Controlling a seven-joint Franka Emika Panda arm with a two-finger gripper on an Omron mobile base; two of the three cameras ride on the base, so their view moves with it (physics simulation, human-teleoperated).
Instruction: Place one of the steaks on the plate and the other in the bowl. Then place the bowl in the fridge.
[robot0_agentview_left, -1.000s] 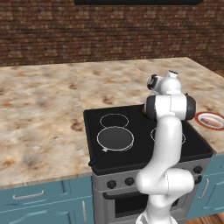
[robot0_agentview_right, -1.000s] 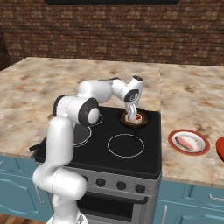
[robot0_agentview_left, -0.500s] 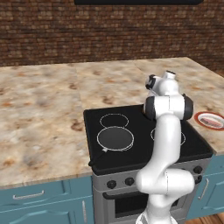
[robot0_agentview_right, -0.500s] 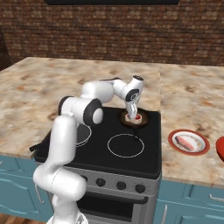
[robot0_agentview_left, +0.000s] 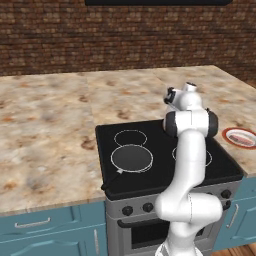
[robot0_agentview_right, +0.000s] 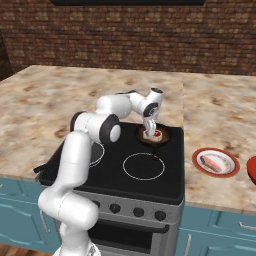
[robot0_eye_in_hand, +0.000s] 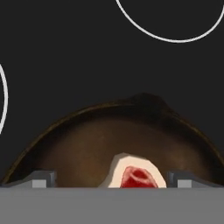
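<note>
The white arm is lowering slightly since a second ago, its gripper (robot0_agentview_right: 150, 134) standing wide open, holding nothing, straddling the pink-red raw steak (robot0_agentview_right: 156, 134) lying in the dark round pan (robot0_agentview_right: 162, 141), evidently to grasp it. Another steak (robot0_agentview_right: 212, 162) is resting on the red-rimmed white plate (robot0_agentview_right: 200, 153) nearby.

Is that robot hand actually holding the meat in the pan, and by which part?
Nothing is held. The gripper stands open over the steak lying in the dark pan.

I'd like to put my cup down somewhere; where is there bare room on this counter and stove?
Bare: the counter left of the stove, and the front burner ring. Crowded: the pan under the gripper, and the plate right of the stove.
</note>
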